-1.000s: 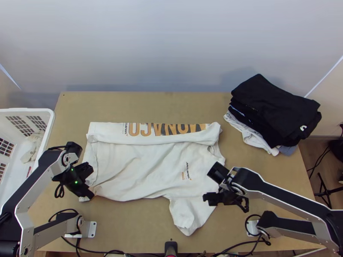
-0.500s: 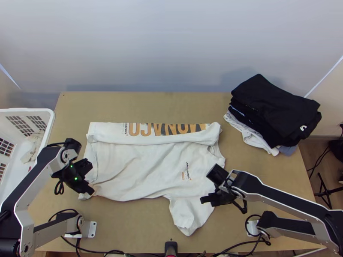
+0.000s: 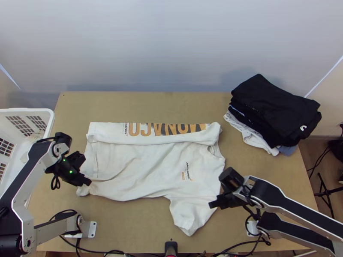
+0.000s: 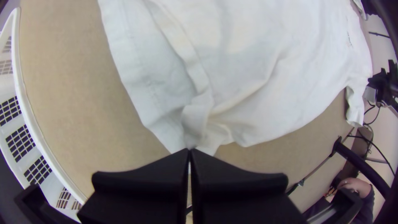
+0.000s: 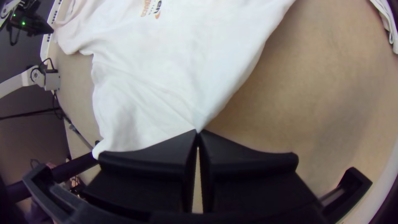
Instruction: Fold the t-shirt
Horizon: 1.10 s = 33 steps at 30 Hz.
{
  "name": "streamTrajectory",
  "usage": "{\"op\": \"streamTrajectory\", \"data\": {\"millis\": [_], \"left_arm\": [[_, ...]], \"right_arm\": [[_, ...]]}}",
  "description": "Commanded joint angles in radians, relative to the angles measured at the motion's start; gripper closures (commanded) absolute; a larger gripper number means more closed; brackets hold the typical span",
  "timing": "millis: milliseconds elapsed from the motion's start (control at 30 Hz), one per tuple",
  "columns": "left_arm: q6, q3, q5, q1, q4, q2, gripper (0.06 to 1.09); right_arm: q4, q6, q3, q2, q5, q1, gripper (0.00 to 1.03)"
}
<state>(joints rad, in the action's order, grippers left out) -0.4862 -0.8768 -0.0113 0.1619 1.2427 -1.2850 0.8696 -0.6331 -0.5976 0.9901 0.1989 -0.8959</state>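
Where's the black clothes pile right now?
Top view: the folded black clothes pile sits at the light wooden table's far right corner, beyond the white t-shirt's collar end.

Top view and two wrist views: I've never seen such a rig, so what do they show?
A left arm and a right arm work at a wooden table. The top view looks down from above its near edge; each wrist view comes from that arm's own camera. A white t-shirt lies there, its far side folded over. The left gripper pinches its near hem corner; the right gripper, its edge by the near sleeve. Beyond: stacked clothes, far right; white basket, left.
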Motion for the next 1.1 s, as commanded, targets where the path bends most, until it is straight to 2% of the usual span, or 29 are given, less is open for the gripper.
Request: {"op": "streamTrajectory", "data": {"millis": [0, 167, 300, 467, 667, 900, 1067], "left_arm": [[-0.018, 0.001, -0.006, 0.068, 0.006, 0.004, 1.05], [-0.065, -0.013, -0.007, 0.143, -0.002, -0.002, 1.05], [-0.063, -0.05, -0.018, 0.163, -0.002, -0.013, 1.05], [0.031, -0.188, -0.121, 0.142, 0.014, -0.076, 1.05], [0.153, -0.343, -0.176, 0.099, 0.001, -0.177, 1.05], [0.182, -0.542, -0.179, 0.11, 0.003, -0.31, 1.05], [0.195, -0.692, -0.179, 0.114, 0.017, -0.407, 1.05]], "right_arm": [[0.037, 0.042, 0.039, -0.079, -0.018, 0.038, 1.0], [0.04, 0.124, 0.032, -0.085, -0.035, 0.176, 1.0], [0.02, 0.151, -0.027, -0.062, -0.035, 0.218, 1.0], [-0.006, 0.161, -0.13, -0.008, -0.035, 0.227, 1.0], [-0.024, 0.25, -0.257, 0.079, -0.035, 0.247, 1.0], [-0.069, 0.385, -0.361, 0.225, -0.033, 0.365, 1.0], [-0.152, 0.426, -0.447, 0.346, -0.035, 0.442, 1.0]]}}
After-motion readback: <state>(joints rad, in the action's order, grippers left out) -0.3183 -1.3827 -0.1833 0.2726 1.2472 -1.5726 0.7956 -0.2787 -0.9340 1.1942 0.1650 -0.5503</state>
